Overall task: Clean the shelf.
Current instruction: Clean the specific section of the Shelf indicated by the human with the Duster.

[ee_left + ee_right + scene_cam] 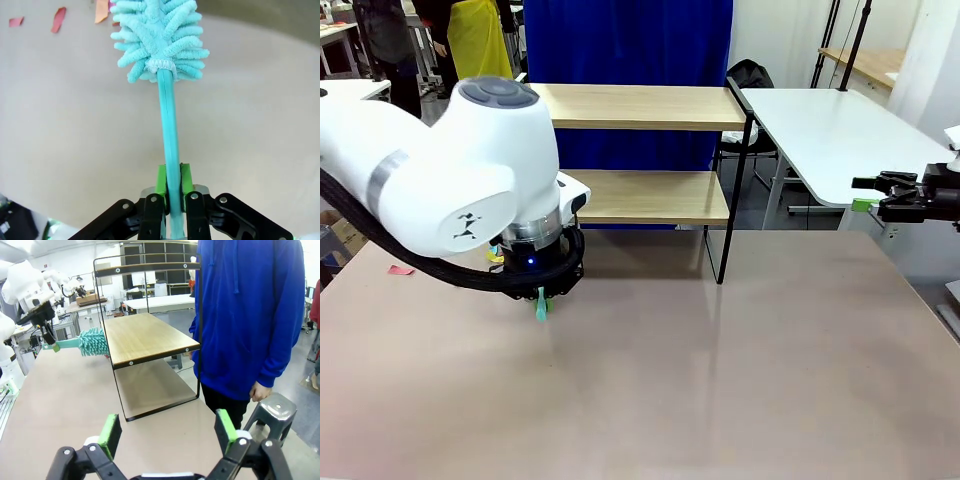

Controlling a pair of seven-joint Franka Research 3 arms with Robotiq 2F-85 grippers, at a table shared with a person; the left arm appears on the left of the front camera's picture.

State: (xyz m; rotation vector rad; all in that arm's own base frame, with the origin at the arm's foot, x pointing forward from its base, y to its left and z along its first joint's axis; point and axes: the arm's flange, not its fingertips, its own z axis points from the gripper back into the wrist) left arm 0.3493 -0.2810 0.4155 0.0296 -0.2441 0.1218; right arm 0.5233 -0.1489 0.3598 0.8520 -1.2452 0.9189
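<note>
i have the left gripper (173,182) clamped on the handle of the teal duster (159,37), with its fluffy head at the end of the lower board. the shelf (650,198) stands at the far edge of the table (740,380). dusting looks barely begun (my guess), so next i want a level sweep along that board. the right gripper (168,434) hangs wide apart and empty by the right edge.

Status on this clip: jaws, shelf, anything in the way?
Left gripper: jaws shut on duster handle. Right gripper: jaws open, empty. Duster head by shelf lower board's end. Person close behind shelf; paper scraps on table.
</note>
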